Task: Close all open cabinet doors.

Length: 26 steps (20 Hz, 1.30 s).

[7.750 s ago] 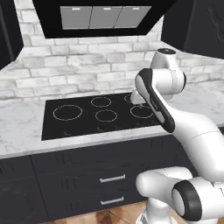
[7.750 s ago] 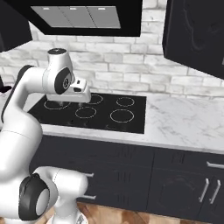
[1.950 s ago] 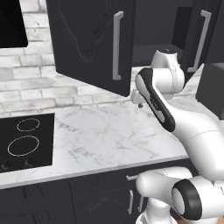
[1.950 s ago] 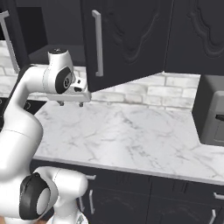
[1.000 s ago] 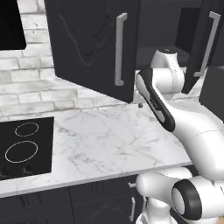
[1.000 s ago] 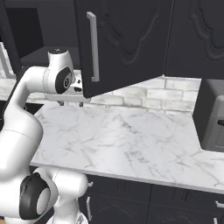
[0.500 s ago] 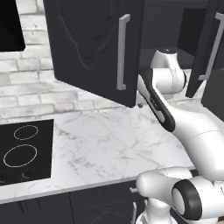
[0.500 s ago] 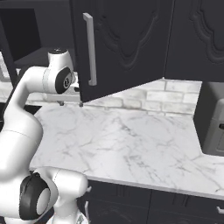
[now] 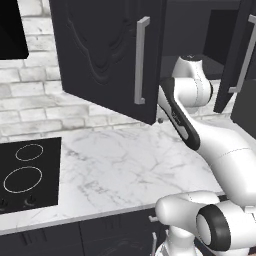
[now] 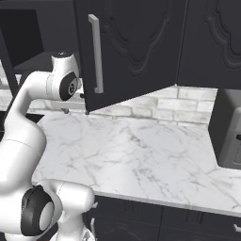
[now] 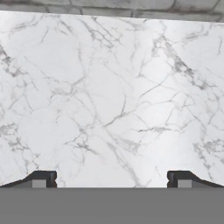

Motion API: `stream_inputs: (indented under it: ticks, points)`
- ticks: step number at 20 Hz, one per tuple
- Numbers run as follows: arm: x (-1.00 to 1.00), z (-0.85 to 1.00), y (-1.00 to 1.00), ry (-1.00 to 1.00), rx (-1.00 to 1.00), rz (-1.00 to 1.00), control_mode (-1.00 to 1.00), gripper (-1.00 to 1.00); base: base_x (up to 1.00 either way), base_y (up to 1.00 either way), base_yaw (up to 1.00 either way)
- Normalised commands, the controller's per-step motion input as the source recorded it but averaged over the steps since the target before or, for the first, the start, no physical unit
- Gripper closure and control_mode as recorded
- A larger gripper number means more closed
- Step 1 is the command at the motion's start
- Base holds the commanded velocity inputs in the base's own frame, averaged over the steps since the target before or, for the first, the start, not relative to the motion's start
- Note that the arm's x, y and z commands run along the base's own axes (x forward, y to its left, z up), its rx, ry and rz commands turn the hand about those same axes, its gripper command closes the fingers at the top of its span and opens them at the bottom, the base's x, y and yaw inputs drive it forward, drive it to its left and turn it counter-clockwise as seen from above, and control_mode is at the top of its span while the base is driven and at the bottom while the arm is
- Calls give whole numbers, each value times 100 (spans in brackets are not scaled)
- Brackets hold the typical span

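Note:
One tall black cabinet door [image 9: 105,55] with a long silver bar handle [image 9: 141,60] stands swung open over the counter. The large door [image 10: 136,47] in the right base view is the other open one. That second open door [image 9: 235,55] hangs at the far right in the left base view. My gripper [image 10: 75,112] hovers just under the first door's lower corner, above the counter, touching nothing. From the left base view the gripper [image 9: 161,120] peeks out beside that corner. In the hand view the gripper [image 11: 111,179] is open, fingertips [image 11: 43,177] wide apart over bare marble.
White marble counter [image 10: 141,155] runs below with a brick wall behind. Black cooktop [image 9: 25,175] lies at the left and the black hood [image 9: 10,25] above it. A dark appliance [image 10: 230,136] stands at the counter's right end. Closed upper doors [image 10: 212,42] hang to the right.
The whole picture has hardly shifted, so the base has not moved and the open door looms no larger. The arm keeps its pose and the gripper stays open.

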Motion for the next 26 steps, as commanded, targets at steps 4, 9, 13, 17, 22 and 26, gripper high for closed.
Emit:
stream_inputs:
  ticks: [4, 9, 13, 17, 22, 26]
  points:
    - [0, 0, 0, 0, 0, 0, 100, -100, 0, 0, 0]
    - [0, 0, 0, 0, 0, 0, 100, -100, 0, 0, 0]
    - [0, 0, 0, 0, 0, 0, 100, -100, 0, 0, 0]
    - [0, 0, 0, 0, 0, 0, -100, -100, 0, 0, 0]
    - [0, 0, 0, 0, 0, 0, -100, -100, 0, 0, 0]
    - [0, 0, 0, 0, 0, 0, -100, -100, 0, 0, 0]
